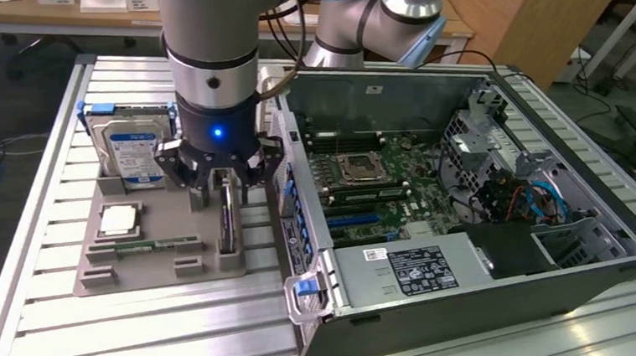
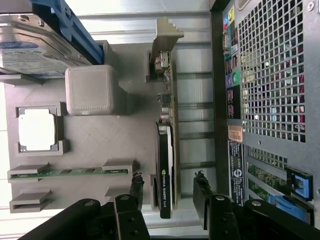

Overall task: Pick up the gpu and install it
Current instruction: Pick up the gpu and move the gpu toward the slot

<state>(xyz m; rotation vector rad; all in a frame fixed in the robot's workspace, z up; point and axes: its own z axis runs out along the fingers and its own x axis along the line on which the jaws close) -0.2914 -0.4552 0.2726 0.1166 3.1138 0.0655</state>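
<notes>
The gpu [image 2: 166, 170] is a thin black card with a silvery end bracket. It stands on edge in a slot of the grey parts tray [image 2: 132, 137]. In the exterior view the gpu [image 1: 228, 226] sits at the tray's side nearest the computer case. My gripper [image 1: 222, 195] hangs just above it. In the wrist view my gripper [image 2: 168, 192] is open, with one finger on each side of the card's black end. There is a gap on both sides, and nothing is held.
The open computer case [image 1: 580, 272] lies at the exterior view's right, with its motherboard [image 1: 374, 178] exposed. The tray [image 1: 160, 272] also holds a silver hard drive [image 1: 130, 144], a processor [image 1: 120, 220] and a green memory stick [image 1: 156, 244]. A grey block [image 2: 91, 90] stands on the tray.
</notes>
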